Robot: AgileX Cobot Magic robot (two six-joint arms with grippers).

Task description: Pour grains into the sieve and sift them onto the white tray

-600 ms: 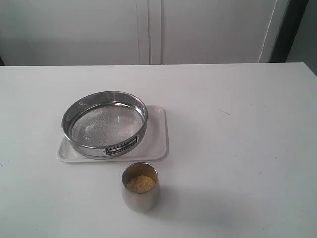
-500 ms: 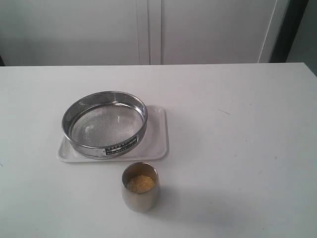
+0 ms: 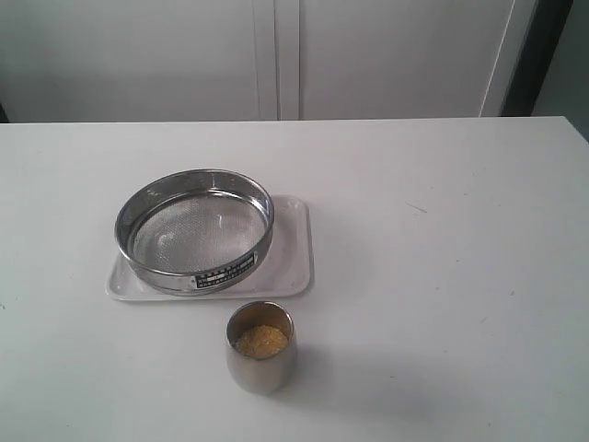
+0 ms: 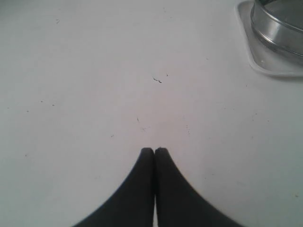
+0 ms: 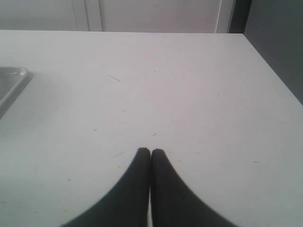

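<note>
The round steel sieve (image 3: 194, 230) rests on the white tray (image 3: 291, 262) left of the table's middle; its mesh is bare. Golden-yellow grains (image 3: 260, 340) lie inside a small steel cup (image 3: 260, 366) just in front of the tray. Neither arm appears in the exterior view. My left gripper (image 4: 154, 150) is shut with nothing between its black fingertips, over bare table, with the sieve (image 4: 279, 23) and tray (image 4: 265, 64) off at one corner of its view. Over the table's right part, my right gripper (image 5: 150, 151) is shut and holds nothing; a tray corner (image 5: 12, 85) shows at that view's edge.
The white table (image 3: 442, 276) runs back to white cabinet doors (image 3: 276, 55). A dark gap (image 5: 279, 47) lies past the table's right edge. Small specks dot the tabletop.
</note>
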